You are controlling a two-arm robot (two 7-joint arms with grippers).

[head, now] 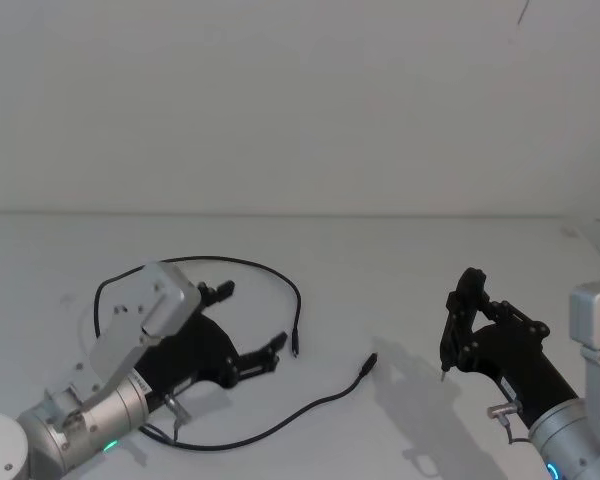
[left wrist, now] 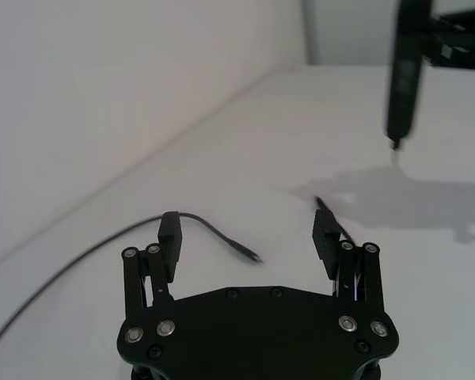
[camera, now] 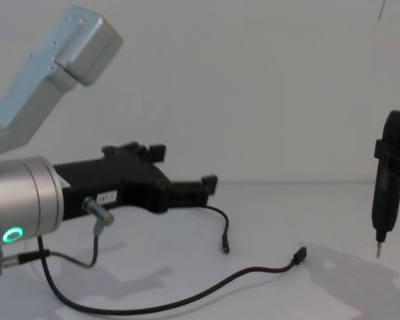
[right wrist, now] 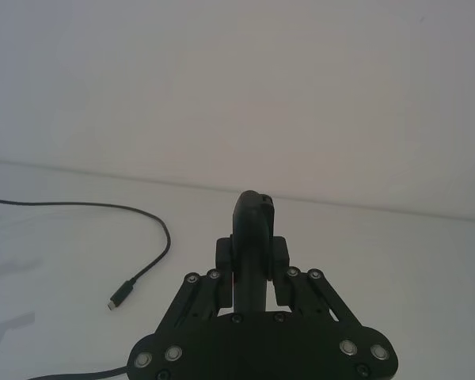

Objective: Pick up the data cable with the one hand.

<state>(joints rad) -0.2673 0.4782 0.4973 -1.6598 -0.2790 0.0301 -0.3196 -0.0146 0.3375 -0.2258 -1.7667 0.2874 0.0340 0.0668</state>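
Your left claw (head: 252,318) (left wrist: 247,229) (camera: 183,167) hangs low over the white surface (head: 400,260) at the left, and its jaws stand wide apart. The data cable (head: 297,315) (camera: 253,271) (right wrist: 165,237) lies flat on the surface. In the head view it arcs around the far side of that claw and bends back, so one plug rests just beyond the fingertips. The chest view shows this plug lying lower than the claw, apart from it. The cable's other run passes under the left arm and curves out toward the middle, where the second plug lies between your two claws, nearer the right one. Your right claw (head: 470,305) (right wrist: 253,265) hovers at the right, well apart from the cable. Its fingers are clamped on a slim black pen-shaped tool (head: 448,340) (camera: 385,200) (left wrist: 404,71), which points down above the surface.
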